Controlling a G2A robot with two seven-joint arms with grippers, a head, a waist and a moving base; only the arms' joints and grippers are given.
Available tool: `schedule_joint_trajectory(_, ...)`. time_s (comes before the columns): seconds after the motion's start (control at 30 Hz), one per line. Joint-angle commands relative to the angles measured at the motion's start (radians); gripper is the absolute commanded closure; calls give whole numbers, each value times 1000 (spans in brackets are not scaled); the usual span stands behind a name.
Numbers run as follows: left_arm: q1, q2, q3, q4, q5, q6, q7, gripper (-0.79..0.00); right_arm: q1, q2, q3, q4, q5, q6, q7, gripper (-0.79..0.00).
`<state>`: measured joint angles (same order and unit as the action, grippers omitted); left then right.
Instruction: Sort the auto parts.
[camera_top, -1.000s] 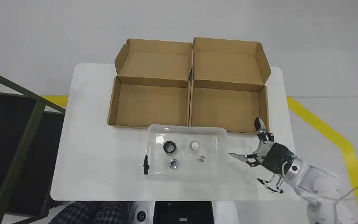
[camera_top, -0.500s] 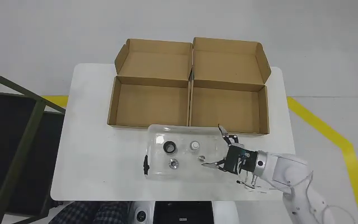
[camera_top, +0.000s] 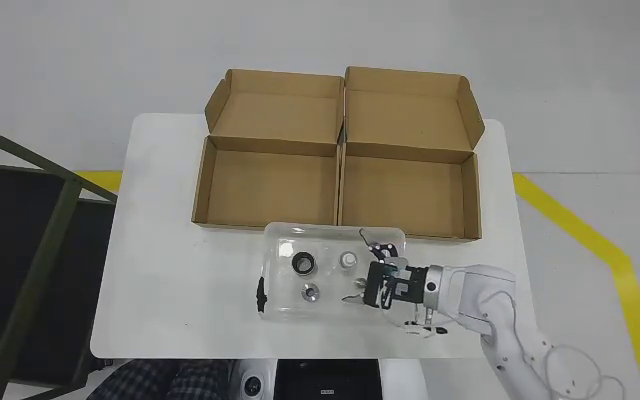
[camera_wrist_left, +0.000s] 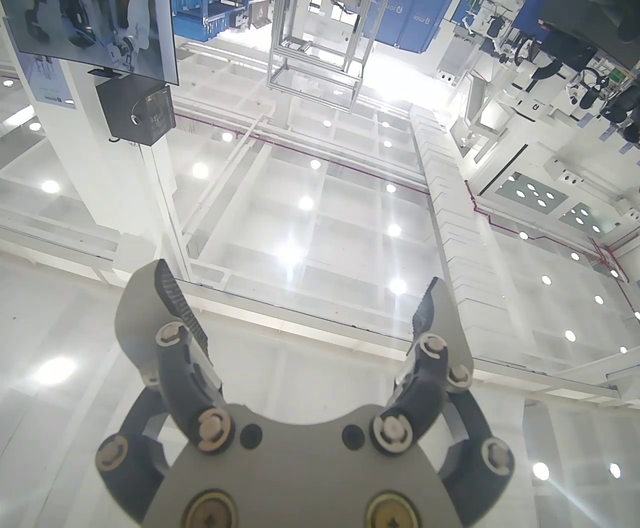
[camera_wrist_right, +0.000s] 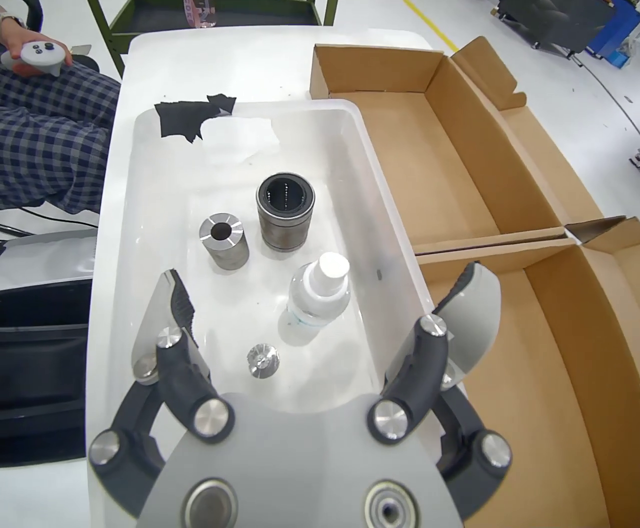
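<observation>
Two cardboard boxes (camera_top: 265, 190) (camera_top: 405, 195), one bin (camera_top: 335, 230), three metal parts (camera_wrist_right: 285, 210) (camera_wrist_right: 224, 241) (camera_wrist_right: 263, 360), one bottle (camera_wrist_right: 320, 295).

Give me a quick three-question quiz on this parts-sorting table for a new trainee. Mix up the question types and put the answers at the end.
1. True or false: both cardboard boxes are empty.
2. How many loose things sit in the clear tub? A) two B) four C) six
3. Fill the blank: the right end effector above the tub is ____ (open or shut).

Key: 1 true; 2 B; 3 open.
</observation>
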<state>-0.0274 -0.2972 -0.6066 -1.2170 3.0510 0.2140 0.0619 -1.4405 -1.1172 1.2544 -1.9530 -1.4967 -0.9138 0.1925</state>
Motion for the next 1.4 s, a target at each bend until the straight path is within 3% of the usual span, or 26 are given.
schedule_joint_trajectory(0.0,0,0,0,0,0,0,0,-785,9,0,-12,6,5,1,16,-785)
schedule_joint_trajectory(0.3,0,0,0,0,0,0,0,-785,40,0,-47,44,22,25,63,-751)
schedule_joint_trajectory(0.43,0,0,0,0,0,0,0,-785,49,1,-56,59,16,40,78,-637)
schedule_joint_trajectory(0.67,0,0,0,0,0,0,0,-785,61,4,-67,85,9,54,93,-606)
schedule_joint_trajectory(0.73,0,0,0,0,0,0,0,-785,65,5,-72,90,9,56,92,-557)
schedule_joint_trajectory(0.83,0,0,0,0,0,0,0,-785,70,5,-81,93,11,61,94,-391)
schedule_joint_trajectory(1.03,0,0,0,0,0,0,0,-785,84,6,-94,101,18,69,98,-271)
schedule_joint_trajectory(1.23,0,0,0,0,0,0,0,-785,90,9,-94,96,34,67,97,0)
schedule_joint_trajectory(1.37,0,0,0,0,0,0,0,-785,83,13,-82,75,61,50,90,0)
